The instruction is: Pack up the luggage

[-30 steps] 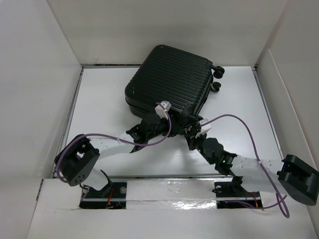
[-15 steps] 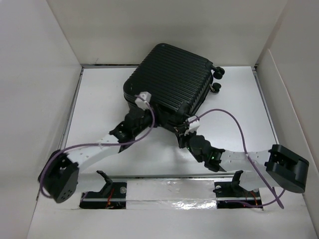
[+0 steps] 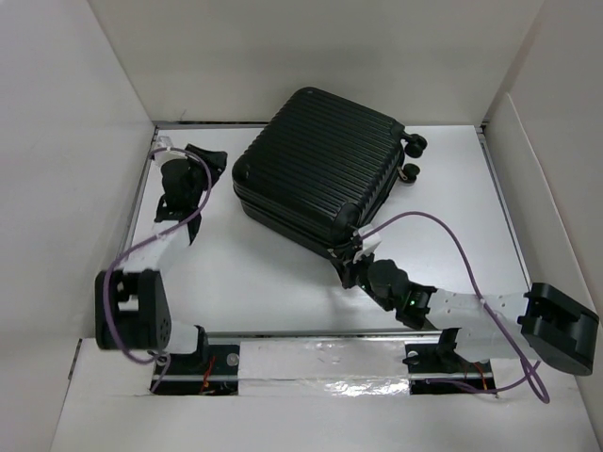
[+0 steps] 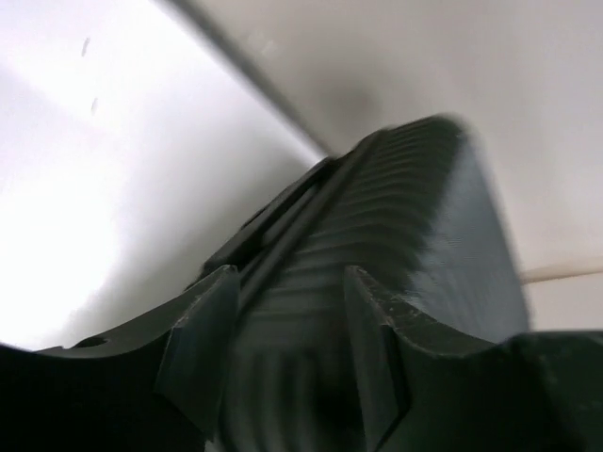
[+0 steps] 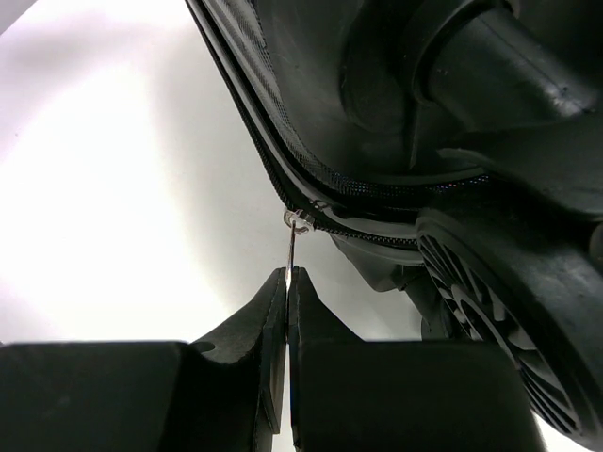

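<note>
The luggage [image 3: 320, 160], a small black ribbed hard-shell suitcase, lies closed on the white table, caster wheels [image 3: 412, 156] at its right. My right gripper [image 3: 350, 273] sits at its near corner, shut on the thin metal zipper pull [image 5: 291, 247] that hangs from the zipper line [image 5: 377, 226]; a wheel [image 5: 499, 311] is close on the right. My left gripper [image 3: 212, 160] is open and empty at the far left, just beside the suitcase's left corner. In the left wrist view the ribbed shell [image 4: 396, 217] shows blurred between its fingers [image 4: 203, 330].
White walls box the table on the left [image 3: 66, 169], back and right [image 3: 556, 141]. A metal rail [image 3: 311, 358] runs along the near edge by the arm bases. Purple cables [image 3: 452, 240] loop off both arms.
My left arm has swung from the suitcase's near edge out to the far left of the table. My right gripper has stayed at the near corner. The suitcase has shifted slightly.
</note>
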Tool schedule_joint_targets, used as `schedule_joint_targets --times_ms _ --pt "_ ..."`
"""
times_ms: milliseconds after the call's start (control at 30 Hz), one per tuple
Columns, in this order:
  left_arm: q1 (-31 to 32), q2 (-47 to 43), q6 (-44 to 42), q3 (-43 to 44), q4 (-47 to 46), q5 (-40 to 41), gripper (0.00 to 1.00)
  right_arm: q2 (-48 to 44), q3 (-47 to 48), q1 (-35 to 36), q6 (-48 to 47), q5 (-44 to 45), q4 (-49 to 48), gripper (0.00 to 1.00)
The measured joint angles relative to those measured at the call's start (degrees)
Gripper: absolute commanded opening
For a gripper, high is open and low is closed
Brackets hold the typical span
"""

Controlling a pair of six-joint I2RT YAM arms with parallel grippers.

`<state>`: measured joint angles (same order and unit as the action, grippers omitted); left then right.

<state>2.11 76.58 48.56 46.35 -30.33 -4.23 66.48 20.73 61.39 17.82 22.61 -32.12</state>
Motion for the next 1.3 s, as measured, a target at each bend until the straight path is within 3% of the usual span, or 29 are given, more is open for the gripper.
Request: schedule_joint_targets --times_ms 233,500,700,867,1100,1300 --pt "-0.9 19.5 2.1 10.2 3.7 -6.1 0.40 -1.7 0.0 0.0 0.0 -0.2 2.2 0.00" --pt "1.0 27.2 3.0 14.3 2.0 -9.6 0.31 -4.5 0.6 0.2 0.0 -0.2 7.6 0.00" --pt "4.1 26.0 5.7 3.6 -10.2 -5.7 0.30 3.0 6.0 0.3 -0.1 -1.1 8.7 0.00" --pt "9.3 21.9 7.0 -7.4 -19.8 -4.2 0.30 14.9 17.5 0.7 -1.3 -4.3 9.9 0.00" --pt "13.2 16.3 4.2 -17.3 -25.5 -6.3 0.29 33.9 41.9 3.0 -5.3 -10.1 17.6 0.00" --pt "11.6 12.5 3.0 -24.3 -29.4 -3.6 0.29 37.1 46.8 3.9 -7.2 -9.6 20.2 0.00"
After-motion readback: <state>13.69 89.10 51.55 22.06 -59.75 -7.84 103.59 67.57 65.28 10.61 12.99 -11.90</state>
